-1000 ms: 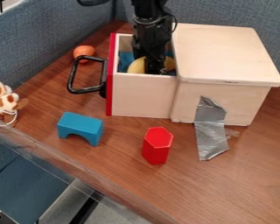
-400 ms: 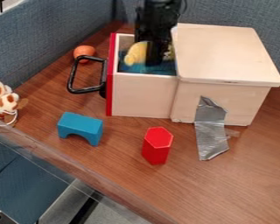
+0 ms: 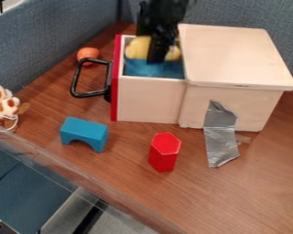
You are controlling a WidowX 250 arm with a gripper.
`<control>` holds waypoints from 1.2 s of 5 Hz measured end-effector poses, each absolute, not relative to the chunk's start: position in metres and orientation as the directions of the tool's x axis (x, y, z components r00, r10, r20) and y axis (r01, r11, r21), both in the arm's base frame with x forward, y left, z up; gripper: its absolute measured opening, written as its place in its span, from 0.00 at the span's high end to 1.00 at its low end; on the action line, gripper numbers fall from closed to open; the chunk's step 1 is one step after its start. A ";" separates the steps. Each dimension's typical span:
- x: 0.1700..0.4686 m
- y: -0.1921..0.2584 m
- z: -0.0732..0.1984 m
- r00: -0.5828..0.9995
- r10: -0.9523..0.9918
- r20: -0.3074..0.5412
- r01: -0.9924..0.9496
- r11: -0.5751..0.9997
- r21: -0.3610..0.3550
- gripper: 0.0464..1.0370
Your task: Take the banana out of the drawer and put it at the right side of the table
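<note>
Banana (image 3: 137,48), at the open top of the drawer (image 3: 148,98), looked light, firm and slick, best held across its middle, where the gripper (image 3: 157,58) seemed clamped on it, since an end grip might have let it swivel.

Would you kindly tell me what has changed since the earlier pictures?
The gripper and the banana it holds have moved together up the view, away from the drawer's near wall. The drawer, blue arch block, red block and orange ball stayed put.
</note>
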State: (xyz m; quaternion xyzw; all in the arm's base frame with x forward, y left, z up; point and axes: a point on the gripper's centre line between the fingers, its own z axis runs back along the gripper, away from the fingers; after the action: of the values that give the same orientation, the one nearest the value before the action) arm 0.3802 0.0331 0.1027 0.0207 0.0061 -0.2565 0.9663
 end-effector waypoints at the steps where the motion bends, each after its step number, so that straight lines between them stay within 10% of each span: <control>1: 0.374 0.037 0.125 0.873 -0.477 -0.104 0.483 0.875 0.039 0.47; 6: 0.335 0.029 0.147 0.850 -0.526 0.004 0.524 0.848 0.072 0.47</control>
State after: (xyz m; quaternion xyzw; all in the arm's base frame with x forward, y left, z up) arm 0.3345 0.0285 0.1466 0.0342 -0.0118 -0.2732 0.9613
